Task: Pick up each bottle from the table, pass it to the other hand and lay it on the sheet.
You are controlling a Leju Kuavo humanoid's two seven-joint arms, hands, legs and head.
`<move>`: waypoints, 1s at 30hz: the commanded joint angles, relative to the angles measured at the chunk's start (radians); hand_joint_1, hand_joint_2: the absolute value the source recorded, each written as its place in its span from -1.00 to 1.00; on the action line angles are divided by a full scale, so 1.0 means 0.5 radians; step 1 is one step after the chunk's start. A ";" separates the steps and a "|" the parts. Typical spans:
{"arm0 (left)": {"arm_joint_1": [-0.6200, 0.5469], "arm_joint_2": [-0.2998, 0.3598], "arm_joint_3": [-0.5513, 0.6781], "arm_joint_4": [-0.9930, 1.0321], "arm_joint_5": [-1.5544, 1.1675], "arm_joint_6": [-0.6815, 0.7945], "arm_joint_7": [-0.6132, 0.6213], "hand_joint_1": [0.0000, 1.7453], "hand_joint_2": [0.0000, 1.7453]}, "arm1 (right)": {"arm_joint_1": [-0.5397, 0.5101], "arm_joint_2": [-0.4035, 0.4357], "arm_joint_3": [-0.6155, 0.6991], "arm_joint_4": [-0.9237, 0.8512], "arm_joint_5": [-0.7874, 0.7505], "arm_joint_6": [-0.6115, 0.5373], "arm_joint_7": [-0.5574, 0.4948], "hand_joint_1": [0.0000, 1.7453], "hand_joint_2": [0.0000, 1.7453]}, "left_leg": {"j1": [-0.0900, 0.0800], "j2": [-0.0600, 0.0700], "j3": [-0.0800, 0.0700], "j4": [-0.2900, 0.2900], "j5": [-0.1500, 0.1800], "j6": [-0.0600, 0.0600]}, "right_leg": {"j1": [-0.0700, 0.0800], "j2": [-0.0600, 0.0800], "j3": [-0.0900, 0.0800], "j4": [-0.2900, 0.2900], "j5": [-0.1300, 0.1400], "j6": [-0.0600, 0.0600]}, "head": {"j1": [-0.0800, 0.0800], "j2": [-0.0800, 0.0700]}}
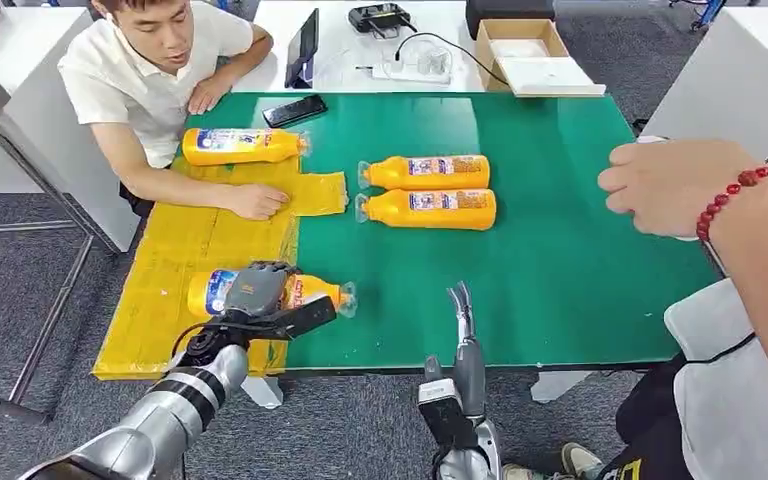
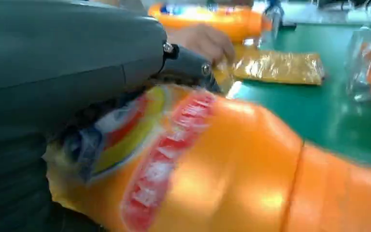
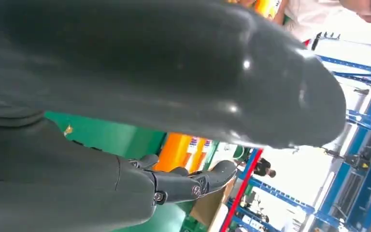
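while the left hand (image 1: 257, 290) grips it, the orange bottle (image 1: 305, 292) with a blue, white and red label and a clear cap lies on its side across the yellow sheet's (image 1: 170, 300) edge; the right hand (image 1: 459, 305) hangs empty, fingers straight, at the green table's (image 1: 560, 250) near edge.

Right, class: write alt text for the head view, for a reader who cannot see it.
The robot's left hand grips an orange bottle lying on the yellow sheet at a green table's near left edge, while its right hand hangs open nearby. Two bottles lie mid-table, another bottle lies beside a seated person.
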 commanded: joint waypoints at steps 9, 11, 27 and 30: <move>0.146 0.042 0.105 -0.091 0.425 -0.409 -0.318 -1.00 1.00 | -0.101 -0.070 0.068 0.226 -0.056 -0.068 -0.063 -1.00 -1.00 | 0.000 -0.006 0.011 -0.006 0.004 -0.004 | 0.000 -0.004 0.015 -0.006 0.002 -0.005 | 0.001 -0.001; 0.191 0.037 0.117 -0.197 0.524 -0.401 -0.391 -1.00 1.00 | -0.095 -0.078 0.074 0.218 -0.063 -0.079 -0.063 -1.00 -1.00 | 0.000 -0.010 0.011 -0.006 0.004 -0.004 | 0.000 -0.006 0.016 -0.006 0.001 -0.006 | 0.001 0.000; 0.918 -0.109 0.280 -1.751 2.086 -0.175 -1.051 -1.00 1.00 | 0.000 -0.155 0.182 0.097 -0.103 -0.221 -0.063 -1.00 -1.00 | -0.001 -0.010 -0.016 0.001 0.002 -0.002 | -0.001 -0.010 -0.012 0.000 -0.003 -0.003 | 0.001 0.000; 0.974 -0.115 0.292 -1.876 2.250 -0.218 -1.045 -1.00 1.00 | 0.014 -0.166 0.177 0.054 -0.108 -0.235 -0.063 -1.00 -1.00 | -0.001 -0.006 -0.015 0.001 0.000 -0.003 | 0.000 -0.007 -0.013 0.001 -0.005 -0.004 | 0.001 -0.001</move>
